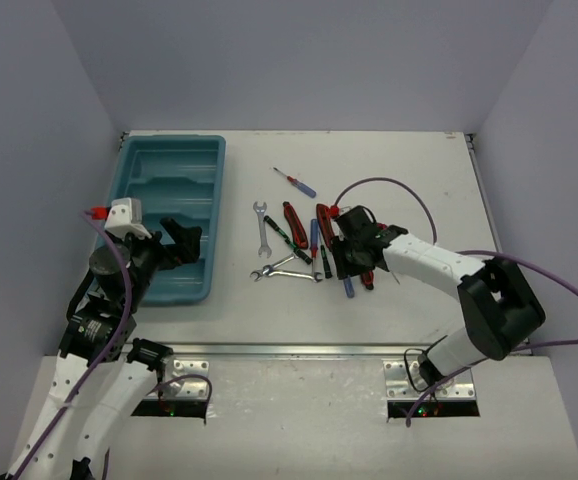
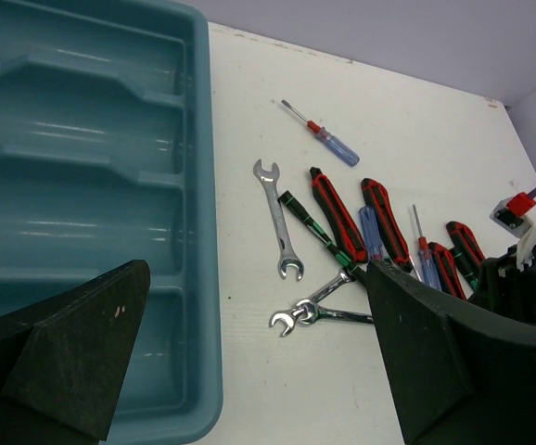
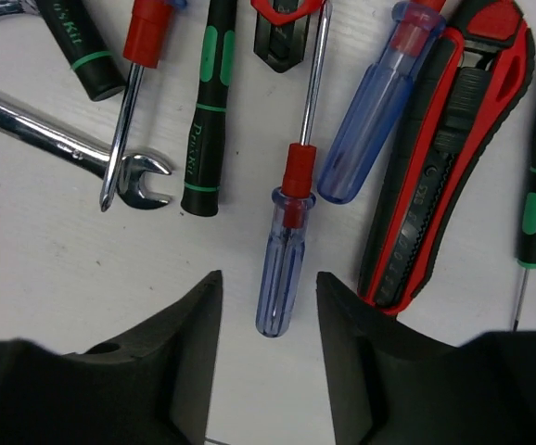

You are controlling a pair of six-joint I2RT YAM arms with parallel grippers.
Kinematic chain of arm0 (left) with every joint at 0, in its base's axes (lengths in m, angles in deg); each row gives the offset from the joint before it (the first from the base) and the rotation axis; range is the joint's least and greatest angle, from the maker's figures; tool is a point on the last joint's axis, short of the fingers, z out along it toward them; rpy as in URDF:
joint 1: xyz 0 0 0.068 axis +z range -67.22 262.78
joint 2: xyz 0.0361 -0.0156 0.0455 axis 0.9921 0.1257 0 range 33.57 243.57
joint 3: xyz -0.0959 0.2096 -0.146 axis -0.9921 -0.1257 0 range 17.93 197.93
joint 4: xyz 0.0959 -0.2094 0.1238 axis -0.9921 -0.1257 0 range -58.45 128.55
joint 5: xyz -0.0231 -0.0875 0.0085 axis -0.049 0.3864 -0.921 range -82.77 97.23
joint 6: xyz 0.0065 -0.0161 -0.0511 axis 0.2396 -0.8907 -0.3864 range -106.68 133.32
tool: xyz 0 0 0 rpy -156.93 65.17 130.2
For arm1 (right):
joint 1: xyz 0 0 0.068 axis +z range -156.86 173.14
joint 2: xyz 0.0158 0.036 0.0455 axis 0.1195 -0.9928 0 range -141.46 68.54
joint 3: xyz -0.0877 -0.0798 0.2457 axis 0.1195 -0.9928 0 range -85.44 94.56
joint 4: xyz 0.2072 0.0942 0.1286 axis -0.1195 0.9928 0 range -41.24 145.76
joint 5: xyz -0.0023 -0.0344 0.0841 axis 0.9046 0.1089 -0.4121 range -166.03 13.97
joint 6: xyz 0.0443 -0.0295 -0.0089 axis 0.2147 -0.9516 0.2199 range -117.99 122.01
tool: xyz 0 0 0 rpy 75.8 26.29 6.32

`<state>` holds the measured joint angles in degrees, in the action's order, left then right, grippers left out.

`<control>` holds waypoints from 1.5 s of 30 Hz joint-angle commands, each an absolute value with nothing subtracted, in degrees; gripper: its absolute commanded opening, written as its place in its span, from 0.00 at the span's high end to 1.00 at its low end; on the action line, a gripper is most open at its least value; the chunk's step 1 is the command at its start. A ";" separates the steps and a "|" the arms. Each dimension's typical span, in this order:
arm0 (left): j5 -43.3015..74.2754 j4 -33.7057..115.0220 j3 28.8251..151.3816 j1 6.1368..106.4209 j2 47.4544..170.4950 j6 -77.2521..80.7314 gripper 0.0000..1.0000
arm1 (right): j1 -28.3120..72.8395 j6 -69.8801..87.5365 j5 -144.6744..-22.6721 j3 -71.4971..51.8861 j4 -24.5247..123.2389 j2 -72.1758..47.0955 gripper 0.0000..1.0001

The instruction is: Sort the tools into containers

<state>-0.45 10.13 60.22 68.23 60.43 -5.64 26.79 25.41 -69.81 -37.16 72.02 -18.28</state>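
Right gripper (image 3: 268, 283): jaws apart, clamped on nothing, low over the tool heap, one finger on each side of a handle
Target, as we judge: clear blue screwdriver (image 3: 287, 246) with a red collar, flat on the table (image 3: 45, 260), its handle end between the fingers; we cannot tell whether either finger touches it
Close neighbours: second blue screwdriver (image 3: 370, 120) just beside the target's shaft; red-and-black tool (image 3: 444, 158) just beside one finger; black-green screwdriver (image 3: 203, 111) and wrench (image 3: 64, 139) on the other side
Left gripper (image 2: 254, 278): jaws wide apart, holding nothing, hanging over the near end of the tray
Tray (image 1: 164, 180): teal, at the table's left, well apart from the heap; we see no tool in the compartments in view
Hazard, crowding: a finger may land on the red-and-black tool and pinch it in with the handle
Hazard, slip: the smooth round handle may roll or squirt out, gripped so near its end
Hazard, droop: held by the end, the shaft may sag and drag its neighbours
Hazard, transit: the tray sits under the left arm, so we risk a clash on delivery
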 commanded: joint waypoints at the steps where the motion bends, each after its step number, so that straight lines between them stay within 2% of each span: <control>1: 0.46 12.96 60.06 68.69 60.66 -5.67 0.00 | 27.33 27.37 -68.23 -39.49 67.09 -20.95 0.58; 10: 0.63 13.07 60.03 68.72 60.64 -5.67 0.00 | 27.42 29.88 -68.20 -42.37 63.61 -24.89 0.70; 13: 0.73 13.06 59.95 68.63 60.64 -5.58 0.00 | 27.96 30.51 -66.05 -43.17 63.47 -23.42 0.85; 17: 1.05 13.07 60.09 68.63 60.88 -5.53 0.00 | 29.13 31.24 -63.36 -42.89 66.28 -16.84 0.96; 22: 3.75 13.50 60.97 68.63 62.25 -5.05 0.00 | 29.39 30.35 -61.89 -40.82 70.83 -7.00 1.00; 25: 8.86 13.80 62.78 68.63 63.59 -7.43 0.00 | 29.49 27.03 -69.25 -41.37 68.73 -2.00 1.00; 28: 24.30 23.38 60.60 68.63 64.55 -13.69 0.00 | 29.50 24.19 -86.77 -44.36 61.73 2.00 1.00; 29: 30.14 29.74 57.99 68.61 64.92 -17.05 0.00 | 29.44 24.08 -89.51 -45.47 58.50 3.17 1.00; 30: 37.96 40.96 53.55 68.51 65.95 -23.21 0.00 | 29.44 24.56 -99.92 -47.01 53.47 4.82 1.00; 33: 46.36 62.28 47.70 67.20 71.34 -35.42 0.00 | 29.52 26.33 -106.97 -48.97 45.40 7.91 1.00; 40: 44.81 77.13 43.81 61.58 81.18 -40.39 0.00 | 29.70 29.40 -112.66 -50.41 36.22 11.38 1.00; 45: 41.71 79.01 45.18 57.38 84.46 -40.03 0.09 | 30.08 32.45 -115.05 -48.44 32.89 10.03 1.00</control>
